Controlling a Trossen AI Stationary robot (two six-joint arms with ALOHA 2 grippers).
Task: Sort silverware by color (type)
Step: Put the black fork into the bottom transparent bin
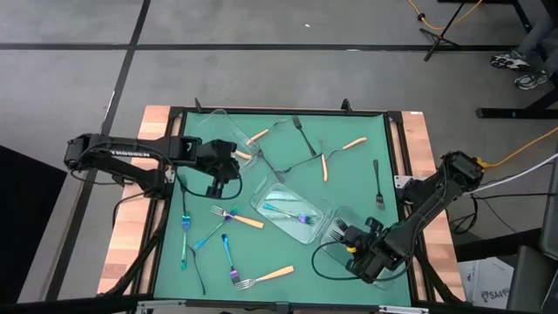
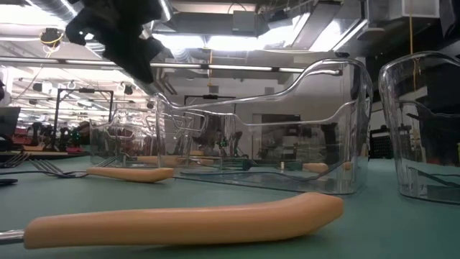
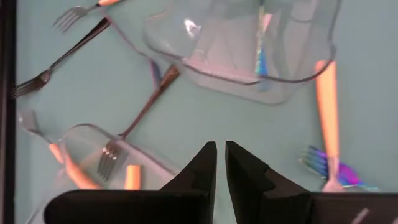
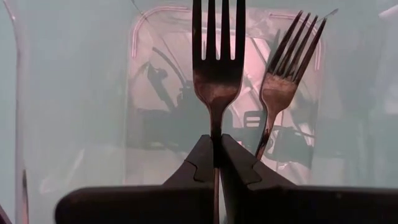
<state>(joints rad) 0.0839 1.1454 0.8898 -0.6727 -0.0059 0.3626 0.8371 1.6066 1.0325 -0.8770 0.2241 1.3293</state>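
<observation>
The right pincer (image 4: 216,152) is clenched on the neck of a dark metal fork (image 4: 216,68), tines pointing ahead of it into the clear tray (image 1: 336,228) directly before it, where a second dark fork (image 4: 283,81) already lies just beside the held one. The step in hand looks like depositing a dark fork with its kind; next it calls for lowering and letting go inside the tray. The left pincer (image 3: 221,163), fingers nearly together and grasping nothing, hovers over the green bench (image 1: 357,174), with an orange-handled fork (image 3: 326,112) off to its side.
</observation>
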